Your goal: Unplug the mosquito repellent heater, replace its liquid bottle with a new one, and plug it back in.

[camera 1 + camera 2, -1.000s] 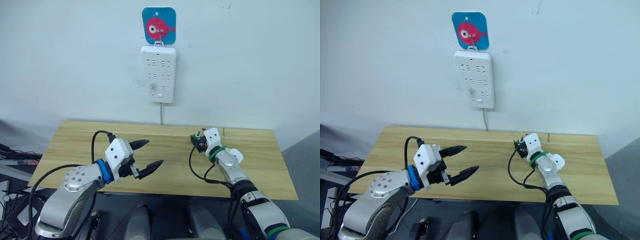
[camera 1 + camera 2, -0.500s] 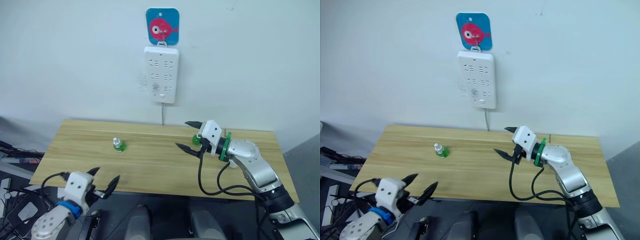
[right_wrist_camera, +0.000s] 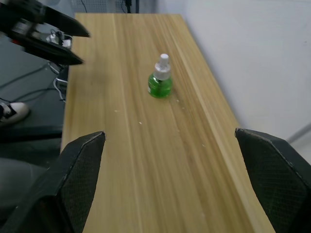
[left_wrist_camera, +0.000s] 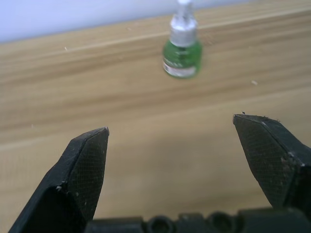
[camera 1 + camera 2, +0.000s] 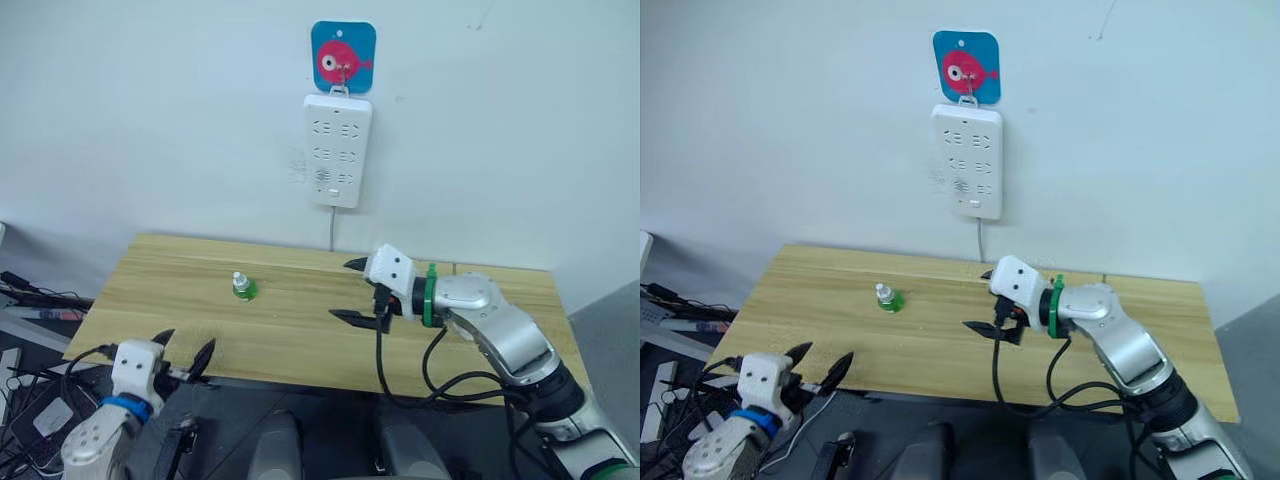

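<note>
The little bottle [image 3: 160, 82] is see-through green with a white cap and a pale band low on its body. It sits on a light wood-grain counter [image 5: 300, 330]. On the off-white wall there's a white power strip [image 5: 338, 150], hung under a teal square sticker [image 5: 343, 57] with a pink-red fish on it (cute). Both grippers' fingers [image 4: 85, 160] are black with a fine mesh texture.

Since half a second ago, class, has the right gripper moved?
Yes. The right gripper has moved toward the robot's left, from right of the power strip's cord to directly below it.
</note>
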